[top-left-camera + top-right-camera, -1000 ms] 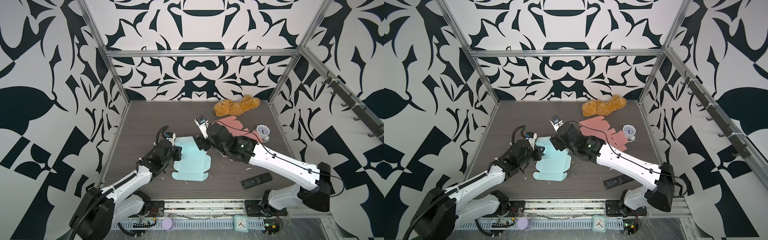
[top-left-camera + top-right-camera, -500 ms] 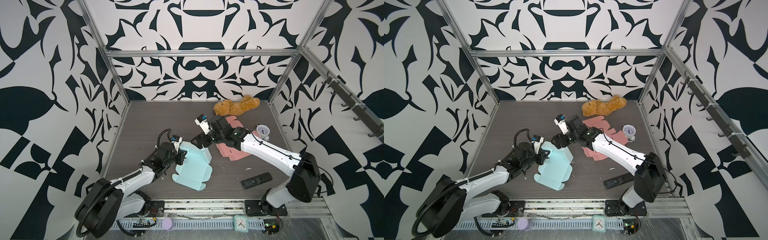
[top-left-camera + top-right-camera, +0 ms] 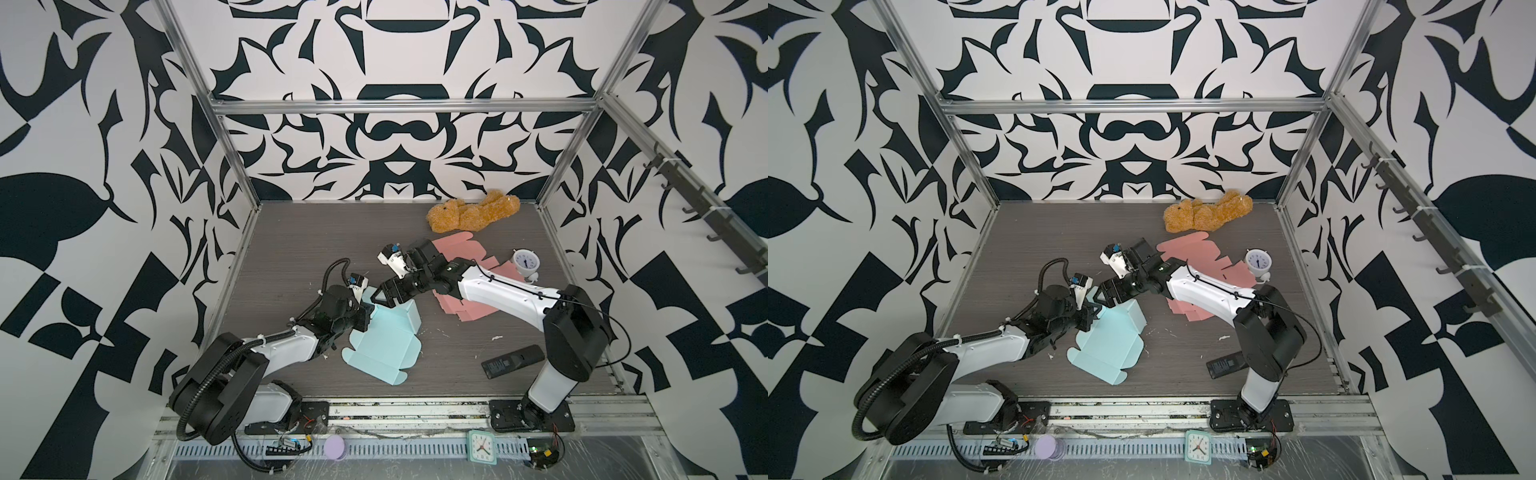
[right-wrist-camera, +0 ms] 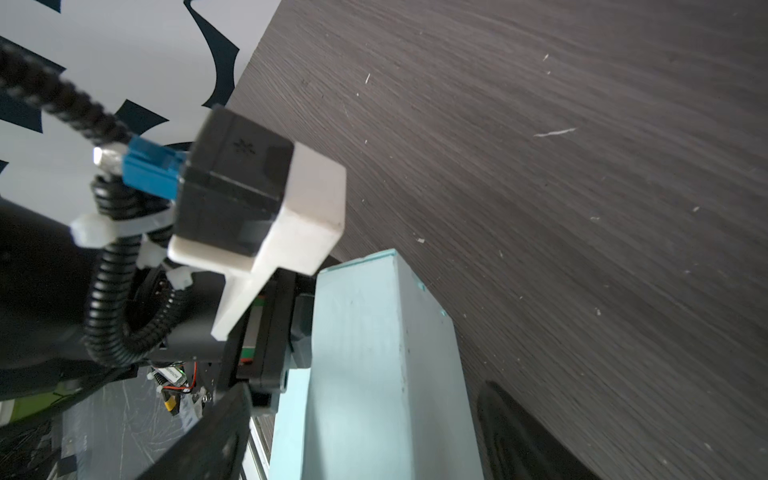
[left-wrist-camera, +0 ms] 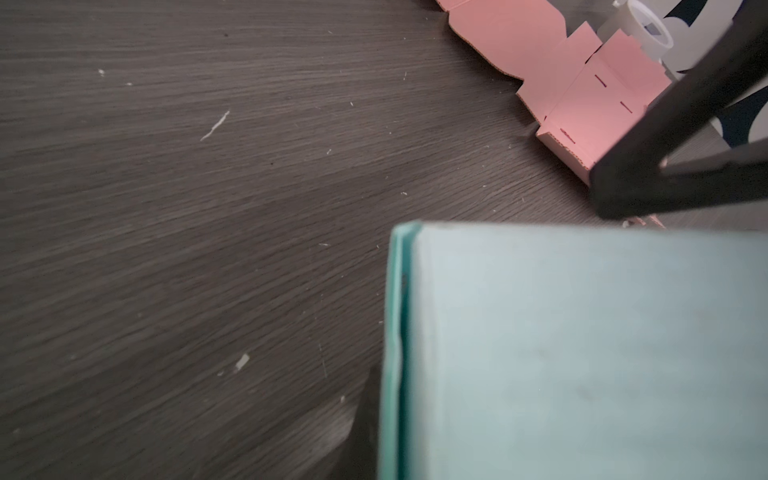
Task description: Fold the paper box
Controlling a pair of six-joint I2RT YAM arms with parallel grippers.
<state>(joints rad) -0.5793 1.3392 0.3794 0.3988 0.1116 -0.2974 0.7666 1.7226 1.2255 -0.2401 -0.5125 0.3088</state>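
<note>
1. The light blue paper box (image 3: 380, 353) lies on the counter (image 3: 291, 249), left of centre and toward the front edge. Its base panel lies flat and its far-end panels stand raised.
2. The left end effector (image 3: 365, 319) is clamped tight on a raised panel of the box.
3. The right end effector (image 3: 384, 294) is spread wide and grips nothing. In the right wrist view its fingers (image 4: 523, 436) straddle the raised panel.
4. A flat pink box blank (image 3: 455, 249) lies further back, partly under the right arm.
</note>
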